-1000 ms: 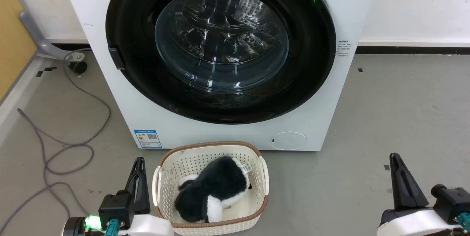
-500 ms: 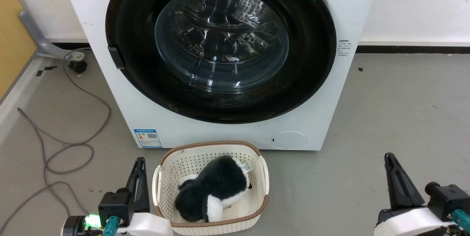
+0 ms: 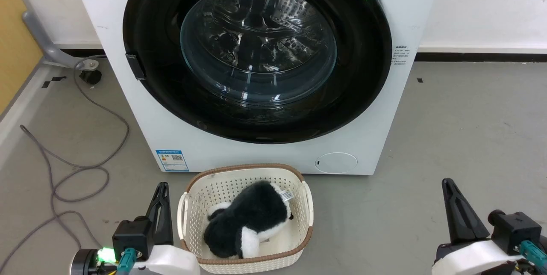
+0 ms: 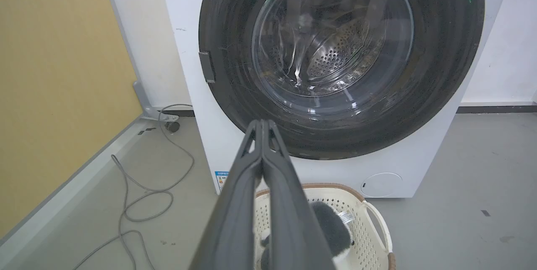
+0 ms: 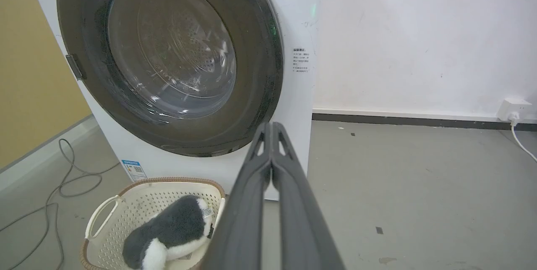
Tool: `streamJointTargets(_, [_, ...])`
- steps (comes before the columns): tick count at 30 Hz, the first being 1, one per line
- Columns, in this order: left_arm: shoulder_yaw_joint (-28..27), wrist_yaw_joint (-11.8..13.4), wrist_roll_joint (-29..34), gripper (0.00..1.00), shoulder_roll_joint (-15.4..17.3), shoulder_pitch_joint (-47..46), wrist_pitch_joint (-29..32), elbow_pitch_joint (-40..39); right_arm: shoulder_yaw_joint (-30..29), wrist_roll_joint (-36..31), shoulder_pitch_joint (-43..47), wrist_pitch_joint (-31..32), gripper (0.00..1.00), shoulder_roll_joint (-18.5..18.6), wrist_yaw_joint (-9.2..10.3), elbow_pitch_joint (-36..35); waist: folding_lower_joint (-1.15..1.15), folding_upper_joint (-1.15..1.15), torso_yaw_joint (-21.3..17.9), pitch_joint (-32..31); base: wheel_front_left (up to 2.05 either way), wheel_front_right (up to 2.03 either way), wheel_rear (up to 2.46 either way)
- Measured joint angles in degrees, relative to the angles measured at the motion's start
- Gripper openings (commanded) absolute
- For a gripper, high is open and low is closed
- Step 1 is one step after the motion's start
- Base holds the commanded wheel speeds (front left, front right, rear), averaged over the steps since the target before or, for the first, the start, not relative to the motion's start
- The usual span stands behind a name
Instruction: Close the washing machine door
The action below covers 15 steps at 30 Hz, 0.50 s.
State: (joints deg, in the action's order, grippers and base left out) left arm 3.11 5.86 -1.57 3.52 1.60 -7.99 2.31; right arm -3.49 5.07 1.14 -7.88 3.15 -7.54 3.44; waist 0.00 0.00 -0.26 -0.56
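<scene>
On the washer, door looks flush; rigid, slick: press rim, not glass. Left gripper, right gripper clenched empty.

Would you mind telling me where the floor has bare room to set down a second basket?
The grey floor right of the washing machine is bare. Left of it a grey cable loops. In front, the basket crowds it.

washing machine: white | washing machine door: glossy black | basket: cream, perforated
</scene>
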Motion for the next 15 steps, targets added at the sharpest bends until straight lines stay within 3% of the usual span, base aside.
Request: streamJointTargets(15, [-0.55,-1.3,0.3,0.0,-0.15,-0.18,1.92,-0.38,0.71,-0.7,-0.07,1.74,0.0,0.0,0.0,-0.62,0.0,0.0,0.06,0.13,0.0,0.0,0.0])
